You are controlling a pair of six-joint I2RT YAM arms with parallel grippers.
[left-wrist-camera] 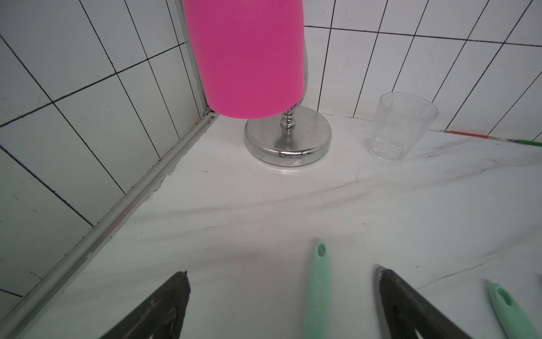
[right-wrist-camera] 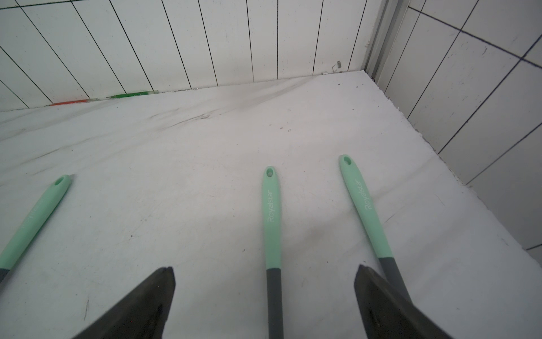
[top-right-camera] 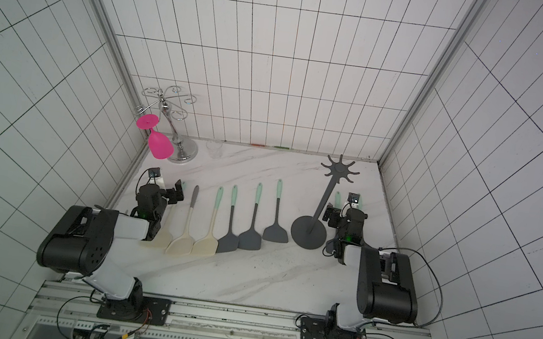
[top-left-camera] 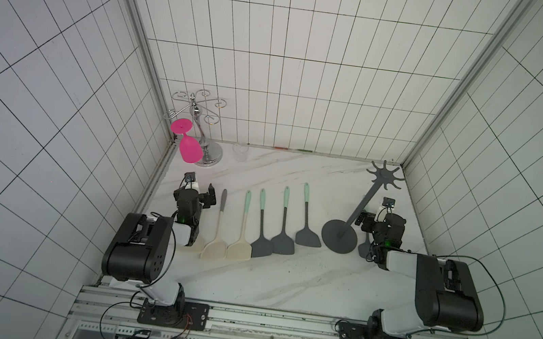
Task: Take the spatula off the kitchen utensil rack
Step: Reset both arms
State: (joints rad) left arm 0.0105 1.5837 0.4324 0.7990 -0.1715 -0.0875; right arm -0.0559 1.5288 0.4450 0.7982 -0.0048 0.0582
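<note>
The dark grey kitchen utensil rack (top-left-camera: 339, 238) stands at the right of the marble table, and I see nothing hanging on its star of hooks (top-left-camera: 385, 174). Several spatulas lie flat in a row, among them a grey one (top-left-camera: 306, 217) and a cream one (top-left-camera: 218, 227). My right gripper (top-left-camera: 363, 221) is open, low beside the rack's pole. In the right wrist view a mint-and-grey spatula handle (right-wrist-camera: 271, 223) lies on the table between its fingers (right-wrist-camera: 158, 293), untouched. My left gripper (top-left-camera: 209, 196) is open too, over another mint handle (left-wrist-camera: 316, 287).
A chrome curly-armed glass holder (top-left-camera: 209, 155) stands in the far left corner with a pink glass (top-left-camera: 189, 149) hanging upside down from it. A clear cup (left-wrist-camera: 401, 126) sits beside its base. Tiled walls enclose the table on three sides. Another spatula (right-wrist-camera: 363, 205) lies near the right wall.
</note>
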